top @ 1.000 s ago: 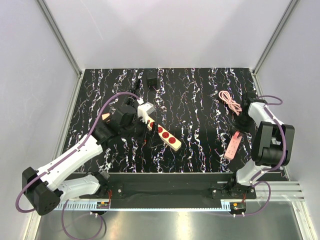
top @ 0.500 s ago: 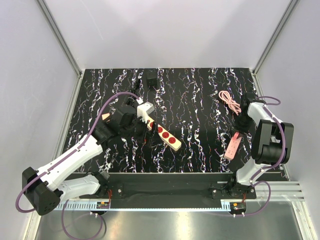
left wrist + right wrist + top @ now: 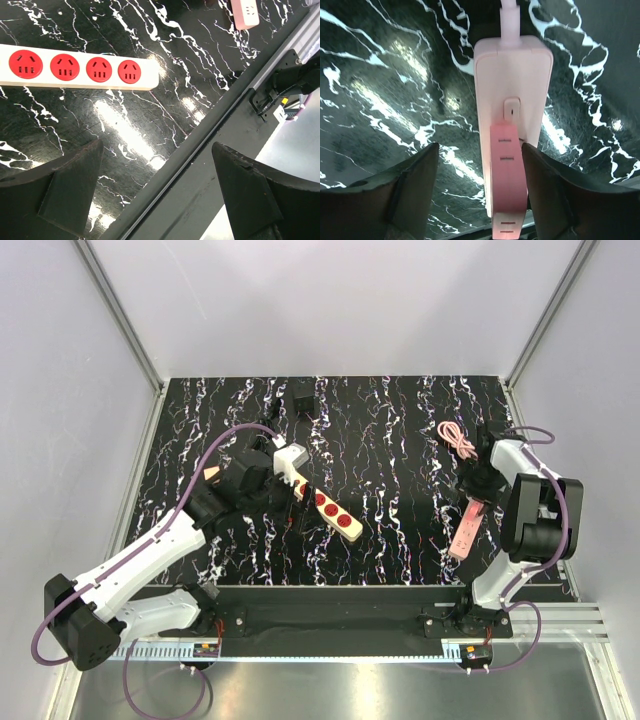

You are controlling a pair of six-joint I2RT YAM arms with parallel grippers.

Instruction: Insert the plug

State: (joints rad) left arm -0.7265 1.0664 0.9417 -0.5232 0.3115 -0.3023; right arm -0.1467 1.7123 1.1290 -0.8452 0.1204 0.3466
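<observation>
The plug (image 3: pixel 303 397), a small pink block, sits on the pink power strip, between my right gripper's open fingers. The cream power strip (image 3: pixel 322 502) with red sockets lies diagonally left of centre. Four of its sockets face up in the left wrist view (image 3: pixel 75 67). My left gripper (image 3: pixel 290 502) hovers over that strip, open with nothing between its fingers (image 3: pixel 156 145). At the right, my right gripper (image 3: pixel 478 485) stands open astride the pink power strip (image 3: pixel 507 150), whose edge lies close to the right finger (image 3: pixel 545 180).
The pink power strip (image 3: pixel 467 525) lies near the table's right front corner. A coiled pink cable (image 3: pixel 458 440) lies behind it. The metal front rail (image 3: pixel 235 130) runs along the near edge of the black marbled tabletop (image 3: pixel 400 460). White walls enclose the table.
My right gripper has gone from shut to open around the pink strip and has shifted slightly left. The left arm and the cream strip have not moved.
</observation>
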